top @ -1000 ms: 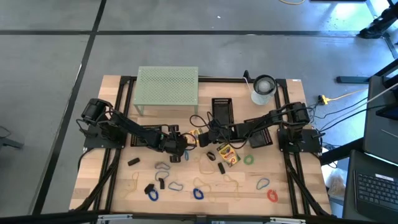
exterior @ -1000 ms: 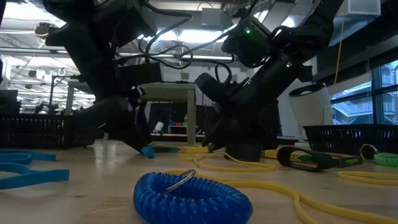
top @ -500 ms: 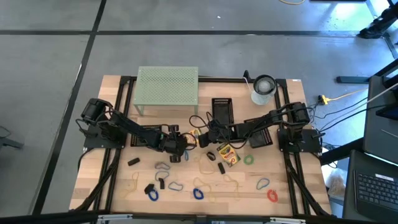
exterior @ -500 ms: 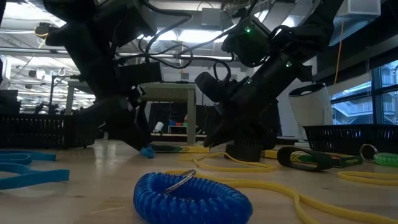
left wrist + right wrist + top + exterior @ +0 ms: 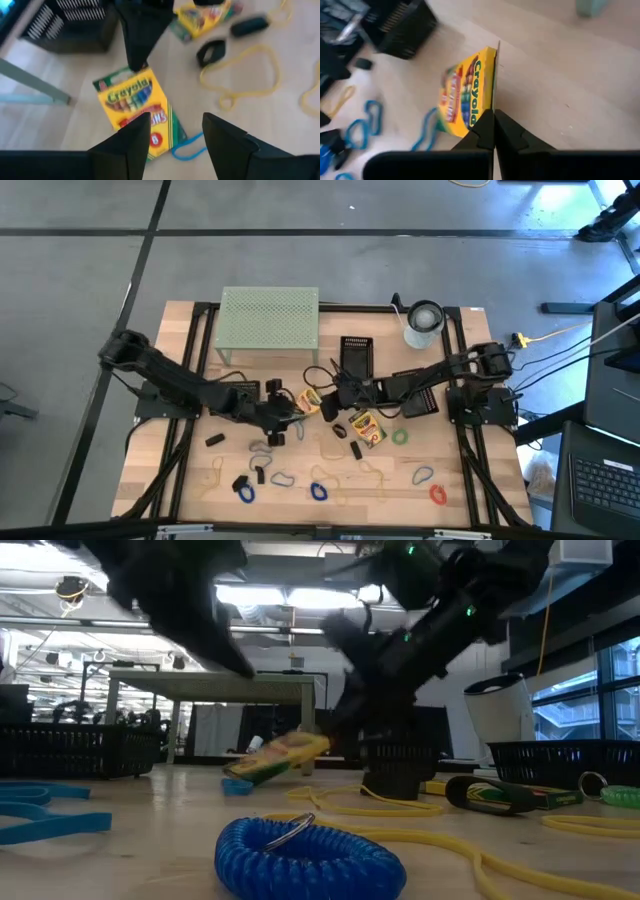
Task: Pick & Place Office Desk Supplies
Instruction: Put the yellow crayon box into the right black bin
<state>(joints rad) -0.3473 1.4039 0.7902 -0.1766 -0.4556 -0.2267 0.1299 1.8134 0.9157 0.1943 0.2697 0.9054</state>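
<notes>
Now | right gripper (image 5: 492,131) fingers pinching flat cardboard crayon box (image 5: 467,95) edge | left gripper (image 5: 172,131) fingers spread

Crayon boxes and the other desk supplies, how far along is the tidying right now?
Nothing looks put away yet. In hand: the right gripper is shut on the edge of one Crayola crayon box, tilted up off the table, while the left gripper hovers open above it. Left: the second crayon box, the blue loop clips, the red loop clip, the green one and the rubber bands all lie scattered on the table.
</notes>
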